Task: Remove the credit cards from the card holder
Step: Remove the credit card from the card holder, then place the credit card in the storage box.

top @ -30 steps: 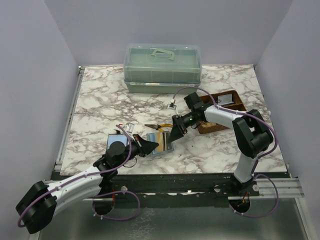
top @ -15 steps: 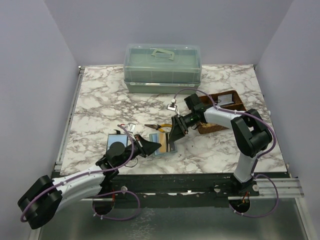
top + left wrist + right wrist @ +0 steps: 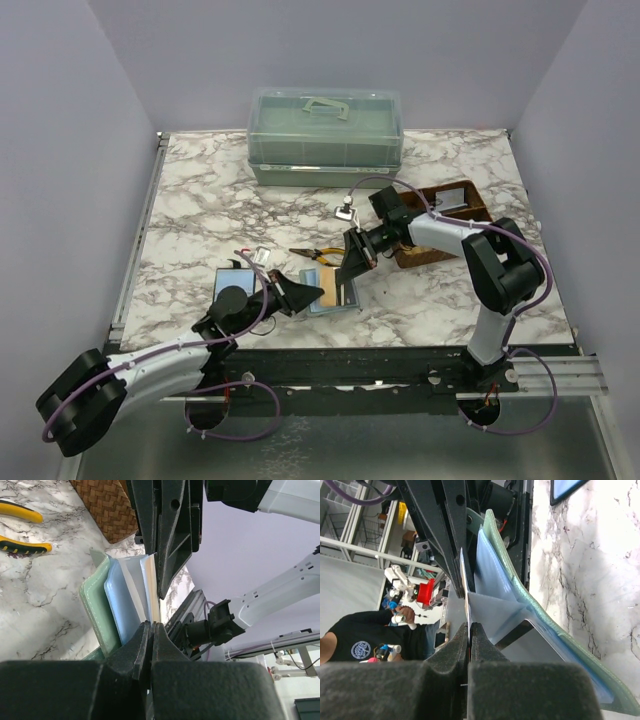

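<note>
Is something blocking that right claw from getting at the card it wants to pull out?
Nothing visible does. The right gripper is shut on the edge of a card, while the left gripper pinches the holder from the opposite side. The pliers lie beside the holder, out of the way.

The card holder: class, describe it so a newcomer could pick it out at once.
On the marble table, look near the front edge, where the left tool and right tool meet. The card holder is the flat wallet between them. Its neighbours are yellow-handled pliers and a brown woven tray; only it is pale teal and holds credit cards.
</note>
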`<state>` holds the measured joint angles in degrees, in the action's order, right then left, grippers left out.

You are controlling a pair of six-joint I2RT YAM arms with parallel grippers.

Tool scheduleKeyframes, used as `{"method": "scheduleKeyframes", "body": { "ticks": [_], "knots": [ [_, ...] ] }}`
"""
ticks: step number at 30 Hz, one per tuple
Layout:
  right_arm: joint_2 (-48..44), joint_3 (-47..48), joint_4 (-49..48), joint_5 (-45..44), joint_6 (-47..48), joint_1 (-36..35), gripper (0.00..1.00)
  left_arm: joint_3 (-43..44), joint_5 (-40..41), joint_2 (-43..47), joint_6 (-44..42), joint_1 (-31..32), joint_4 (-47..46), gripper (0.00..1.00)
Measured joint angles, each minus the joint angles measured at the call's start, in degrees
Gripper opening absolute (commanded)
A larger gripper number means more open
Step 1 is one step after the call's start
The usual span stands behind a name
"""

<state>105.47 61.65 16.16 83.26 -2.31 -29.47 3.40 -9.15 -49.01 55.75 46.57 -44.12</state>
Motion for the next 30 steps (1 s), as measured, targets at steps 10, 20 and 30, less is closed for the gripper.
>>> {"method": "scheduleKeyframes", "body": {
  "ticks": [10,20,30],
  "knots": [
    [0.22,0.0,0.31,0.42,0.87,1.75,0.0,-2.93,1.07,12.76,1.07,-0.39,3.52,0.0],
    [-0.52,7.23,15.13,-7.19,16.44,3.63,0.0,-2.93,2.49,22.95,1.31,-0.76,14.62,0.0],
    [-7.41,15.37,29.42,-14.84,30.21,23.39,0.0,-2.93,2.56,21.88,1.22,-0.76,18.71,0.0]
  ]
}}
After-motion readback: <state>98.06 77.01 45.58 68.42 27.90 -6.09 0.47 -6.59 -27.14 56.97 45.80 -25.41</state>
